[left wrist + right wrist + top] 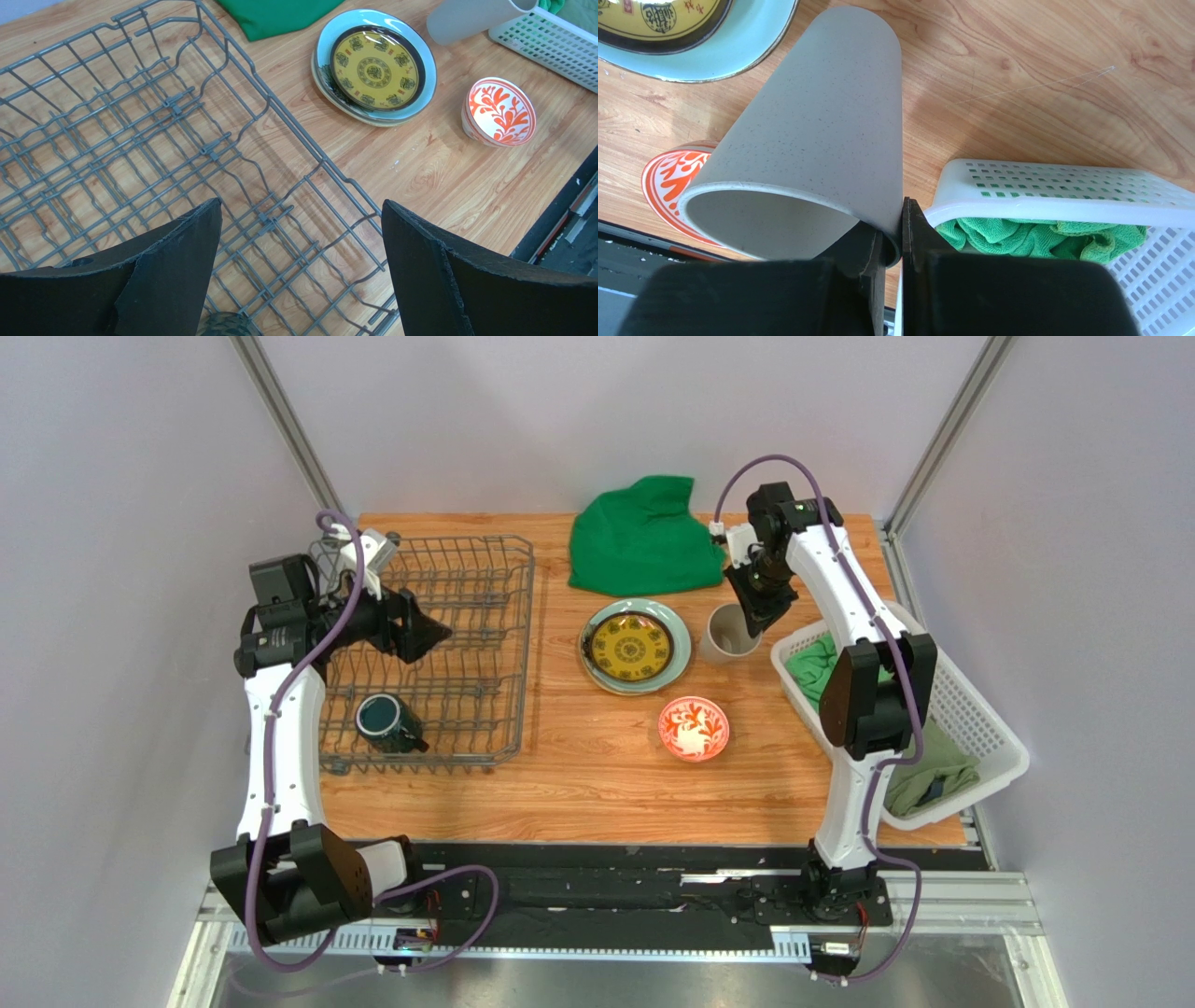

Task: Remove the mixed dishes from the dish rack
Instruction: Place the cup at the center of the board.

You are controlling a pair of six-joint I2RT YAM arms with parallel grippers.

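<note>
You have three stacked plates (374,70), one red-and-white bowl (693,728), one dark mug (383,720) and one beige cup (727,633). Also one wire rack (435,602), one white basket (968,714) and at least two green cloths (638,536).

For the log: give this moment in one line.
left fingers open over grey wire dish rack | right fingers shut on beige handleless cup | dark teal mug in rack

**Cup Pinched at the Rim**

The right gripper (894,234) has the wall of a beige speckled handleless cup (822,126) nipped between its black fingers (868,248), one inside the mouth, one outside. Left of the cup, a red-and-white bowl (668,182) peeks out. Beyond the cup sits a pale green plate (749,42) carrying a small yellow-and-dark patterned plate (661,17). Right of the cup, a white plastic lattice basket (1053,192) holds a green cloth (1032,238) on the wooden tabletop (1018,84).
</note>
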